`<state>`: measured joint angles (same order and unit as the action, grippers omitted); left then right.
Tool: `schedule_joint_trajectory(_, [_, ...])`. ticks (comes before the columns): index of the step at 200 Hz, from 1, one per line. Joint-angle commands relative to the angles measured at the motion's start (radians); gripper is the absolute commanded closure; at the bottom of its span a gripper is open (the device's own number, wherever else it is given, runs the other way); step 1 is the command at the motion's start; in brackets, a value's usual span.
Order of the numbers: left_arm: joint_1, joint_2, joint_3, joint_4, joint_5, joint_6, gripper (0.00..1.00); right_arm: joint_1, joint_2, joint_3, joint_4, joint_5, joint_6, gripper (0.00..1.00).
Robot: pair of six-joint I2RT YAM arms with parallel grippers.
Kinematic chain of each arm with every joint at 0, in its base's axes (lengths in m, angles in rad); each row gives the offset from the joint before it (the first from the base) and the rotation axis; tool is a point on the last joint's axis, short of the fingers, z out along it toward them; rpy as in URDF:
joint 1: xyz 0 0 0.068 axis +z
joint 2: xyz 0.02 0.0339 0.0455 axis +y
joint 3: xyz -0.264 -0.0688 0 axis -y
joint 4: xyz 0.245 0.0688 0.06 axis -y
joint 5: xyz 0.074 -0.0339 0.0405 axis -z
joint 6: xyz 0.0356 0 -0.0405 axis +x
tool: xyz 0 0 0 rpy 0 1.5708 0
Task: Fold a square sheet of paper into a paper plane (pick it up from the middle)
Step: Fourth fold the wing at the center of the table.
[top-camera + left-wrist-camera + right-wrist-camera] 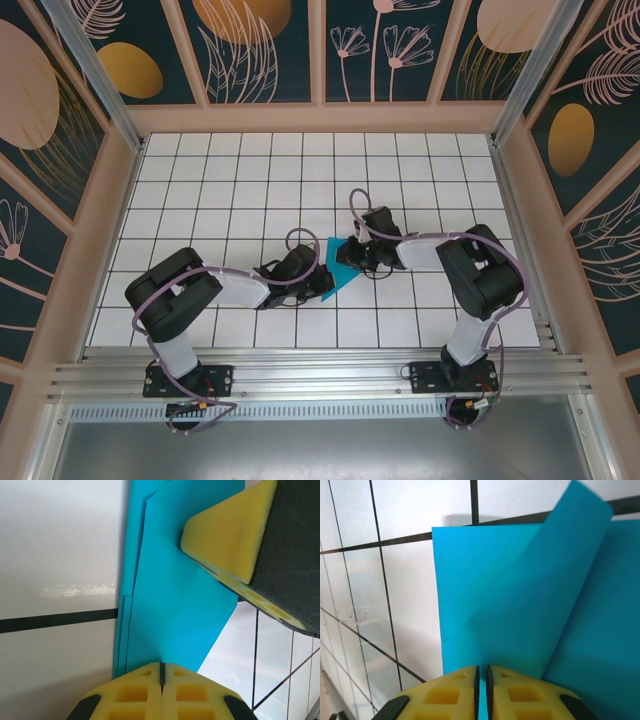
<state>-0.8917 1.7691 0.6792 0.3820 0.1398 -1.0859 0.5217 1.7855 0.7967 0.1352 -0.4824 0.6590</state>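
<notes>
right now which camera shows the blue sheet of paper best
Right wrist: the sheet of paper spreads wide, one flap curling over the flat part. Left wrist shows layered edges close up; top external, a small teal patch.

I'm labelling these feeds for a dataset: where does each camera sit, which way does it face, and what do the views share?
Top external: above, behind the bases, looking down on the tiled table; left gripper and right gripper meet at the teal paper sheet.
Left wrist: mounted on that wrist, looking along its shut yellow fingers over the sheet; another yellow-padded finger upper right.
Right wrist: mounted on that wrist, looking along its fingers, clamped on the sheet.
Shared: all three see the sheet.
</notes>
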Motion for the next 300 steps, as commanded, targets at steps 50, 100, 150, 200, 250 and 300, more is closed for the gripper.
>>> schedule_joint_trajectory(50, [-0.012,0.076,-0.093,-0.302,-0.035,0.007,1.0,-0.085,0.087,0.101,-0.073,0.095,-0.11,0.83])
schedule_joint_trajectory(100, [-0.012,0.077,-0.086,-0.304,-0.032,0.02,1.0,-0.143,0.162,0.16,-0.064,0.079,-0.114,0.83])
schedule_joint_trajectory(150, [-0.013,0.082,-0.085,-0.309,-0.035,0.021,1.0,-0.158,0.175,0.245,-0.126,0.104,-0.138,0.82])
schedule_joint_trajectory(200, [-0.015,0.083,-0.083,-0.31,-0.034,0.026,1.0,-0.19,0.222,0.285,-0.138,0.12,-0.151,0.82])
schedule_joint_trajectory(250, [-0.014,0.069,-0.087,-0.317,-0.042,0.041,1.0,-0.225,0.209,0.361,-0.185,0.089,-0.19,0.81])
schedule_joint_trajectory(300, [-0.019,0.017,-0.101,-0.346,-0.054,0.104,1.0,-0.22,0.067,0.339,-0.226,0.036,-0.216,0.79])
